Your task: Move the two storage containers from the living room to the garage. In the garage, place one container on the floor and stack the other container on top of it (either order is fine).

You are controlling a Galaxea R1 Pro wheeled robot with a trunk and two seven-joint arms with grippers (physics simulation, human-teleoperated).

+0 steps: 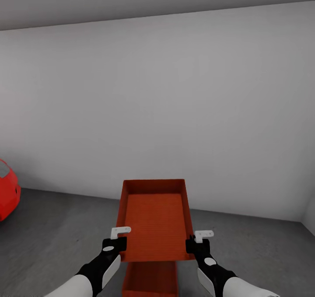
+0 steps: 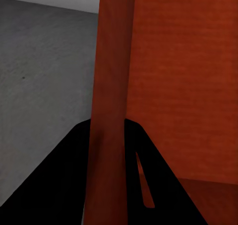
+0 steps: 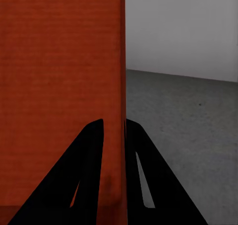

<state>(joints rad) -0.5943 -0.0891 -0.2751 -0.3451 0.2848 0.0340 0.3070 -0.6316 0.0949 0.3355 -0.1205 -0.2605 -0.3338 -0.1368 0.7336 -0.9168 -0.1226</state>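
Both hands [image 1: 114, 243] [image 1: 197, 244] hold upper container [image 1: 153, 220] over lower container [image 1: 151, 279]

The held container [image 1: 153, 220] hangs above the lower container [image 1: 151, 281] on the floor [image 1: 52, 235], the car [image 1: 8, 192] apparently far left.

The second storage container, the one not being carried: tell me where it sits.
In the head view the lower storage container sits on the concrete floor between the arms, under the held container.

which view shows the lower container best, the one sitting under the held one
The head view: the lower container lies on the floor, partly hidden by the held container that the left end effector and right end effector grip. The wrist views show the held one's walls; the left may catch the lower one's corner.
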